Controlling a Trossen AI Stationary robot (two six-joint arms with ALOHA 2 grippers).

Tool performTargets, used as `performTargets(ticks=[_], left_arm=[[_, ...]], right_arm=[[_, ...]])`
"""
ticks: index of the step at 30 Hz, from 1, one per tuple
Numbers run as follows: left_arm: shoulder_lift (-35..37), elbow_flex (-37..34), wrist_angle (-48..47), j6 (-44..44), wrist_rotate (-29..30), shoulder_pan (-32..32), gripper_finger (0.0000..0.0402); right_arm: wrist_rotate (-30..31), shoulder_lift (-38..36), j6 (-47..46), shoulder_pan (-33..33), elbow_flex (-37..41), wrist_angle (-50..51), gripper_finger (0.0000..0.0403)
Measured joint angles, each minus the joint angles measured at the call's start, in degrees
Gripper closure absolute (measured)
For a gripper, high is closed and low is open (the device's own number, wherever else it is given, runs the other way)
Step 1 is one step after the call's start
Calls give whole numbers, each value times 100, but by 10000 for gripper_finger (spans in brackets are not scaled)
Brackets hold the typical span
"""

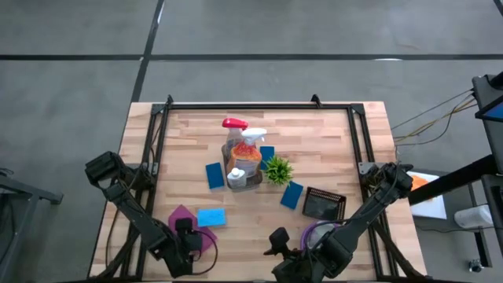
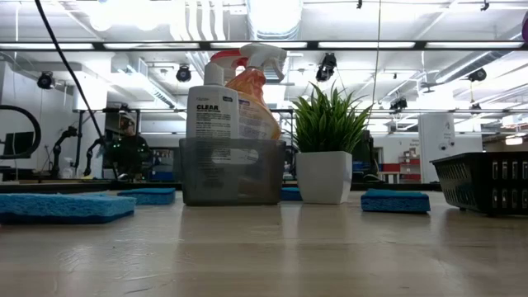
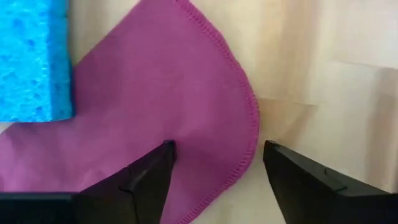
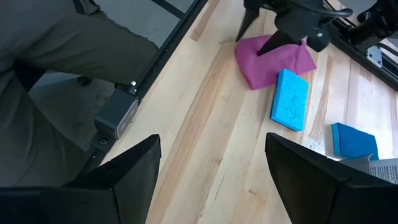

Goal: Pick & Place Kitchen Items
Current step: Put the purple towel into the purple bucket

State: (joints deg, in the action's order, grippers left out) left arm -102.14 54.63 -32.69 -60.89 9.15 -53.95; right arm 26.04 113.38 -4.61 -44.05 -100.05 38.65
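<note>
Magenta cloth point(image 3: 155, 106) flat on tabletop point(image 1: 330, 134), left gripper point(image 3: 214, 165) poised over it with fingers parted, grasping nothing.

The cloth lies at the near left of the tabletop, one edge tucked under a blue sponge point(image 1: 211, 217) that rests partly on it. The left gripper's fingers point(image 3: 146, 180) straddle the cloth's hemmed edge. Right gripper point(image 4: 211, 168) hovers at the near edge, fingers released and empty. Mid-table, a grey caddy point(image 2: 232, 172) holds two spray bottles point(image 2: 221, 99); a potted plant point(image 1: 277, 169) stands just beside it.
</note>
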Motion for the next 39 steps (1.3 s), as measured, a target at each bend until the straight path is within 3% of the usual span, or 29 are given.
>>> performTargets(ticks=[4, 12, 18, 25, 31, 39], left_arm=[[3, -4, -171, -217, 14, 3, 205], [80, -16, -231, -458, -145, 7, 385], [427, -20, -213, -709, -447, -40, 397], [962, 185, -144, -376, -203, -87, 398], [1463, 234, -24, 97, 236, -73, 398], [1813, 238, 51, 661, 944, 132, 399]], right_arm=[[0, 2, -14, 0, 0, 0, 117], [1, 4, -14, -2, 0, 0, 117], [2, 4, -36, -2, 0, -2, 117], [-41, 7, 21, -2, 149, -351, 117], [-495, 11, 562, 89, 785, -1736, 117], [-614, 13, 1253, 577, 1433, -3264, 117]])
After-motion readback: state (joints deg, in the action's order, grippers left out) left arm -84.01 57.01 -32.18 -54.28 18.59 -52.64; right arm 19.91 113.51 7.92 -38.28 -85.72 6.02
